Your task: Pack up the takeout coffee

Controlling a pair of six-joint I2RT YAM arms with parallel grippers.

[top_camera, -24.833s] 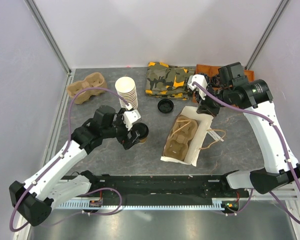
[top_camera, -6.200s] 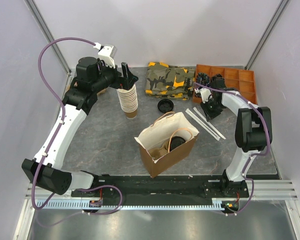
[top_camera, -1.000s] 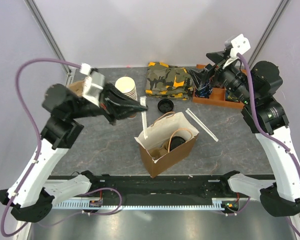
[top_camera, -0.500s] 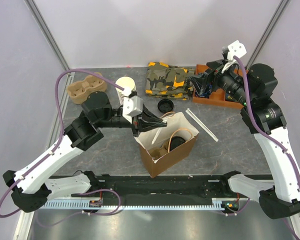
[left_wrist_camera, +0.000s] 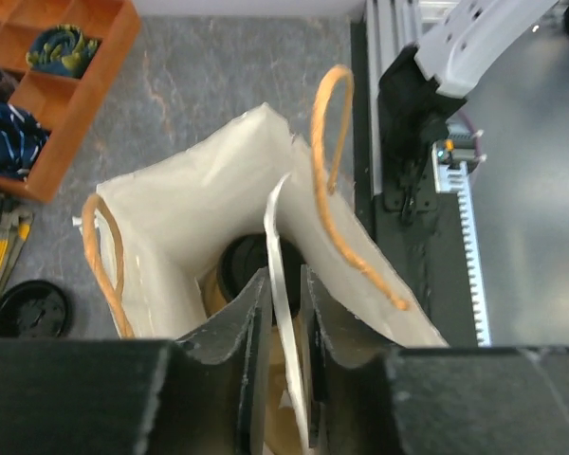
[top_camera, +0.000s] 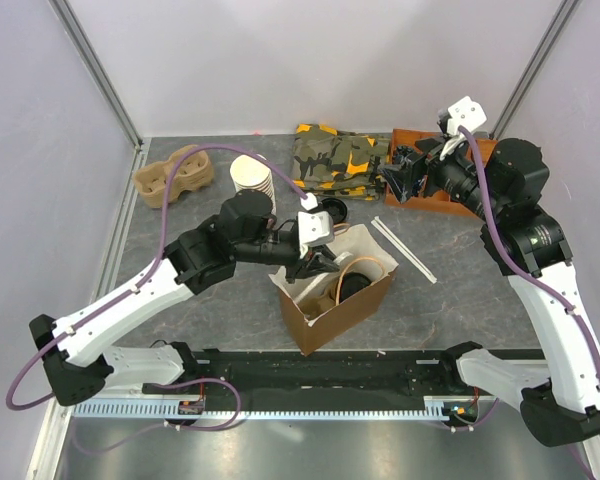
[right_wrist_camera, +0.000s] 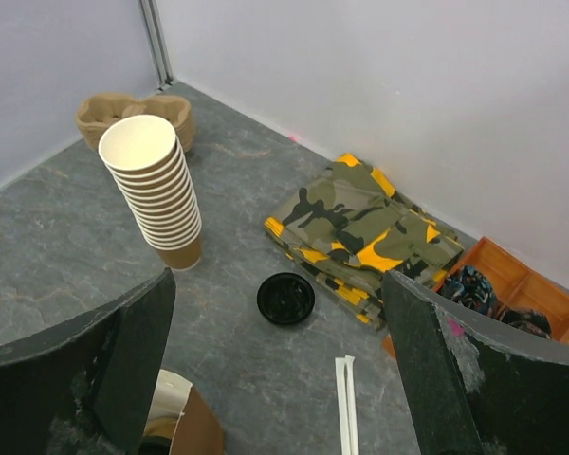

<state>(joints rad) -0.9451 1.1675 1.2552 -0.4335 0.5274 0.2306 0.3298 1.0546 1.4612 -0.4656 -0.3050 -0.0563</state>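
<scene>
The takeout coffee [left_wrist_camera: 249, 275] sits deep in the brown paper bag [top_camera: 323, 327], only its black lid [top_camera: 355, 285] showing. My left gripper [top_camera: 325, 262] hangs over the bag's mouth, pointing right and slightly down. In the left wrist view a white wrapped straw [left_wrist_camera: 281, 227] stands between the fingers of this gripper [left_wrist_camera: 283, 277]. The jaws are slightly apart, with a gap on the straw's left side, and it leans on the right finger. My right gripper [top_camera: 400, 175] is raised at the back right, wide open and empty.
A stack of lidless cups [top_camera: 250, 178] and a cardboard carrier [top_camera: 172, 175] stand at the back left. A loose black lid [top_camera: 331, 211], camouflage cloth [top_camera: 338, 158], an orange tray [top_camera: 450, 190] and two wrapped straws [top_camera: 405, 248] lie behind and right of the bag.
My left gripper has carried the straw rightward to above the bag's mouth, and its jaws have parted a little. The right arm has shifted only slightly.
</scene>
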